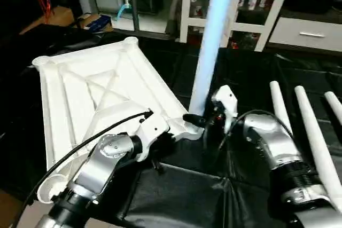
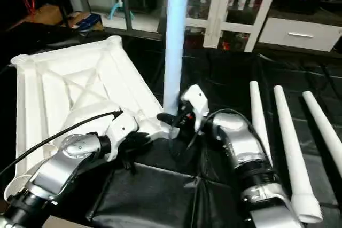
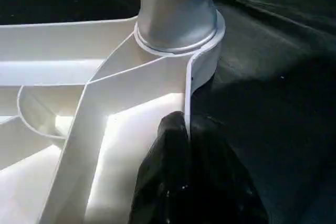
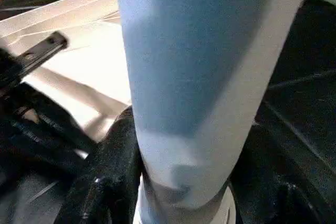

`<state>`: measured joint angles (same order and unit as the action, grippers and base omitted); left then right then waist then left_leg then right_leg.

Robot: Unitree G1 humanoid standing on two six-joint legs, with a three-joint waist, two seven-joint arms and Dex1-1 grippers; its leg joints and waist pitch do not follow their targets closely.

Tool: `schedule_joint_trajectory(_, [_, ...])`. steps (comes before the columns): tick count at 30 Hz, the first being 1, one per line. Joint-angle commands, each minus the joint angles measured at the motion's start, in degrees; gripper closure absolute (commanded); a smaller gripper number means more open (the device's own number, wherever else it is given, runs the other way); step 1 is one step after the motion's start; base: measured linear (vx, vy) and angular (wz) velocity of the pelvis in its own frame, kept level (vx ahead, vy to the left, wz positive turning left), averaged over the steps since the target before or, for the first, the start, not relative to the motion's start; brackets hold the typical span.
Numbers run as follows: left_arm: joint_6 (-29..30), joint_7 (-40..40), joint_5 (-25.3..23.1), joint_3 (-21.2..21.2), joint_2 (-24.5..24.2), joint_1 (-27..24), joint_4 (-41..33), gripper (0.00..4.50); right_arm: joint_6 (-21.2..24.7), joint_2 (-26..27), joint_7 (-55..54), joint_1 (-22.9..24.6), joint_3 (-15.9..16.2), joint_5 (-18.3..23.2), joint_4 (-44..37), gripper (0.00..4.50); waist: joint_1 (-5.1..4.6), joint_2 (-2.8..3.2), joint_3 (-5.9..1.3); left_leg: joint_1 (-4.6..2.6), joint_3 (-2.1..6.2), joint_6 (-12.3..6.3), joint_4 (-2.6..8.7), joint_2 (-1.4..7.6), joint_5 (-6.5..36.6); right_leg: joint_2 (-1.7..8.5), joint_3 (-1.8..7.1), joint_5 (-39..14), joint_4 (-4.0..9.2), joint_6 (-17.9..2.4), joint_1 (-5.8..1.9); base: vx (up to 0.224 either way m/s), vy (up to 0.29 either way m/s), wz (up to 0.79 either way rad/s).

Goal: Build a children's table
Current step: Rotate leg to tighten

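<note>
Upside down on the black-draped desk (image 1: 176, 196) lies the square white table top (image 1: 80, 100), ribbed underside up, taking the left half of the scene with its X of ribs and round corner sockets in plain sight. Already planted in the near right corner socket (image 3: 181, 35): one tapered leg (image 1: 211, 41), standing upright and rising out of the top of the head views. Not possible to judge from these pictures whether threaded fully home or only seated; collar looks close down on the socket rim in the left wrist view. Left hand (image 3: 184, 182) pressed together on the thin edge wall of the top just near that socket, black fingers closed with the rim between them, apparently steadying the top. Right hand (image 1: 206, 121) at the foot of the standing leg, a dark finger (image 4: 113, 171) on either side of the base; seemingly wrapped around it, though firm clamping cannot be told. Three further legs (image 2: 291, 142) lying loose on the cloth to the right, side by side, well apart from the top. Far left socket (image 1: 43, 61), far right socket (image 1: 131, 41) and near left socket (image 1: 45, 190) all bare. By this reckoning roughly a quarter done: first leg in or nearly in, three more to fetch, stand and screw down, then the whole table to turn onto its feet.
</note>
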<state>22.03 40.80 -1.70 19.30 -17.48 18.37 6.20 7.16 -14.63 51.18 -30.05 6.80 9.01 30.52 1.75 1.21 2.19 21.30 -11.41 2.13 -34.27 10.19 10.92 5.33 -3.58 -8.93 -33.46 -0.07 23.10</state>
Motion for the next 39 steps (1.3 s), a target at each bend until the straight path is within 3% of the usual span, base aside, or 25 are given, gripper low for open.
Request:
schedule_joint_trajectory(1, [0.6,-5.2,-1.1,-0.7,2.6,2.2,2.1,4.50,1.5,2.1,-6.8,1.8,0.9,-3.0,0.4,2.63,-0.22,-0.61,-3.01,-0.89,1.54,-0.67,4.66,2.90,17.0,2.84,2.20,-20.7,4.12,-10.5,-1.93,0.000,0.000,0.00])
schedule_joint_trajectory(6, [2.2,-12.1,-2.8,-2.2,6.2,5.2,6.5,4.50,3.0,6.7,-20.3,2.3,-0.3,-6.2,1.2,2.64,-0.69,-0.43,-2.79,-0.91,1.72,0.84,4.86,2.62,19.7,2.89,2.29,-25.1,4.63,-8.6,-1.40,0.000,0.000,0.00])
schedule_joint_trajectory(9, [2.9,-19.8,-4.1,-4.5,9.9,8.1,11.2,4.50,4.8,11.9,-35.5,2.1,-2.8,-8.4,3.2,2.64,-1.24,-0.67,-2.71,-1.12,1.90,1.73,4.94,2.36,21.3,2.81,2.13,-28.3,5.26,-6.9,-1.05,0.000,0.000,0.00])
schedule_joint_trajectory(13, [2.6,-22.5,-4.7,-5.4,11.6,10.1,14.2,4.50,3.4,16.6,-41.4,1.1,-4.6,-7.0,5.1,2.64,-1.74,-0.58,-2.86,-1.13,2.15,1.37,5.10,2.37,23.0,2.74,1.90,-27.8,5.40,-6.0,-1.06,0.000,0.000,0.00])
schedule_joint_trajectory(16, [2.5,-21.3,-4.7,-5.1,11.1,9.9,13.5,4.50,1.7,17.4,-38.4,0.8,-4.6,-5.4,4.2,2.64,-1.83,-0.52,-2.92,-0.91,2.16,0.88,5.18,2.44,22.9,2.81,1.93,-26.4,5.36,-6.1,-1.19,0.000,0.000,0.00])
schedule_joint_trajectory(18, [2.0,-19.5,-4.6,-4.5,10.1,9.1,12.3,4.50,0.6,17.5,-33.3,1.0,-4.5,-3.0,2.0,2.09,-1.73,-0.55,-3.02,-0.75,2.05,0.30,5.12,2.51,22.0,2.90,2.08,-24.2,5.10,-6.9,-1.37,0.000,0.000,0.00])
schedule_joint_trajectory(20, [0.6,-15.7,-4.3,-3.2,8.0,7.5,10.1,4.50,0.1,15.9,-27.6,0.9,-5.2,-0.3,-1.0,1.92,-1.44,-0.51,-3.22,-0.64,1.96,-0.64,5.03,2.68,20.1,3.00,2.19,-21.7,4.79,-7.6,-1.62,0.000,0.000,0.00])
schedule_joint_trajectory(22, [-0.3,-13.5,-4.0,-2.3,6.6,6.4,8.9,4.50,-0.1,14.0,-24.3,0.3,-4.9,0.4,-1.5,1.72,-1.70,-0.57,-3.34,0.14,2.00,-1.83,4.96,2.62,16.9,2.96,2.08,-17.7,4.16,-9.0,-2.26,0.000,0.000,0.00])
schedule_joint_trajectory(26, [-1.2,-5.4,-2.0,-0.1,2.3,2.9,3.7,4.50,2.2,9.3,-15.3,-0.3,-4.0,2.1,-2.8,1.44,-1.66,-0.37,-3.47,-0.20,1.57,-3.27,4.46,2.81,13.3,2.93,2.12,-12.7,3.62,-12.1,-2.14,0.000,0.000,0.00])
schedule_joint_trajectory(27, [-1.1,-3.2,-1.4,0.4,1.1,2.0,2.1,4.50,2.9,7.7,-12.3,-0.2,-3.5,2.4,-3.4,1.30,-1.55,-0.27,-3.61,-0.14,1.61,-3.75,4.39,2.89,11.7,2.88,2.05,-10.9,3.23,-12.9,-2.41,0.000,0.000,0.00])
schedule_joint_trajectory(31, [-2.1,4.2,2.2,0.8,-3.0,-1.3,-3.8,4.50,4.2,1.1,0.2,1.4,-1.2,4.0,-6.6,1.22,-0.41,-0.03,-3.76,-0.84,1.23,-5.60,3.94,3.10,7.3,2.47,1.97,-3.7,2.29,-15.3,-2.27,0.000,0.000,0.00])
schedule_joint_trajectory(34, [-1.3,5.8,3.4,0.8,-4.5,-2.2,-5.5,4.50,3.9,-1.8,6.0,2.1,0.2,4.1,-6.6,1.22,0.16,-0.18,-3.55,-0.77,1.07,-5.75,4.00,3.09,7.7,2.58,2.08,-4.8,2.36,-15.6,-2.20,0.000,0.000,0.00])
schedule_joint_trajectory(38, [-1.3,5.9,2.9,0.5,-5.0,-2.3,-5.6,4.50,2.5,-3.7,8.2,2.2,1.8,2.4,-5.1,1.22,0.32,-0.32,-3.21,-0.97,1.07,-3.40,4.27,3.17,12.0,2.72,2.26,-10.7,3.00,-14.4,-1.98,0.000,0.000,0.00])
schedule_joint_trajectory(39, [-1.3,5.9,3.0,0.5,-5.0,-2.3,-5.6,4.50,2.5,-3.7,8.2,2.2,1.8,2.4,-5.1,1.49,0.27,-0.45,-3.26,-0.85,1.19,-2.74,4.35,3.14,12.7,2.77,2.24,-12.0,3.02,-13.8,-2.14,0.000,0.000,0.00])
